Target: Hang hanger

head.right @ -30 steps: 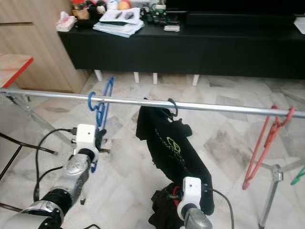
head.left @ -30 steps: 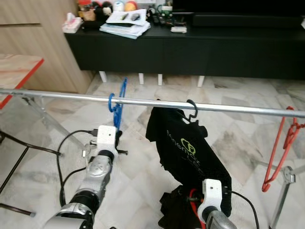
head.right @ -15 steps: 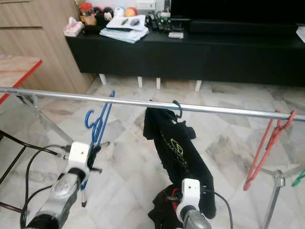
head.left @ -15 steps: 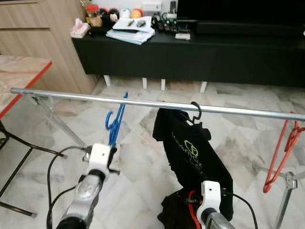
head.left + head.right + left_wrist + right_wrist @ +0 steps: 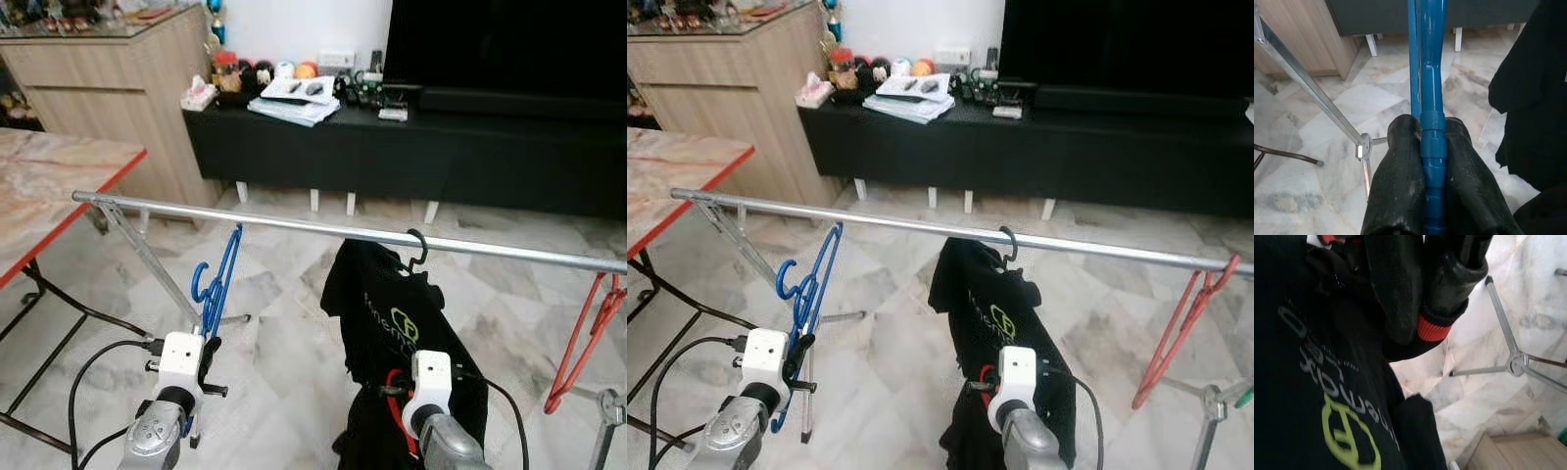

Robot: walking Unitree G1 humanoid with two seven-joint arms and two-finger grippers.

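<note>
Marble floor (image 5: 284, 323) spreads under a long metal rail (image 5: 294, 226) that crosses in front of us, with a black TV cabinet (image 5: 411, 137) behind it and a wooden sideboard (image 5: 108, 88) beyond the rail's left end. We hold a blue hanger (image 5: 217, 284) in our left gripper (image 5: 1434, 142), whose two black fingers (image 5: 1400, 166) are clamped on the hanger's lower shaft; the hanger stands upright just below the rail, its hook close under the rail but apart from it. On the rail, near its middle, a black T-shirt (image 5: 397, 323) with a green logo hangs from a dark hook. Our right gripper (image 5: 1422, 303) sits low against that shirt, below the rail, its fingers pressed together around a red-tipped piece and dark cloth. Farther right on the rail hangs a red hanger (image 5: 586, 338).
</note>
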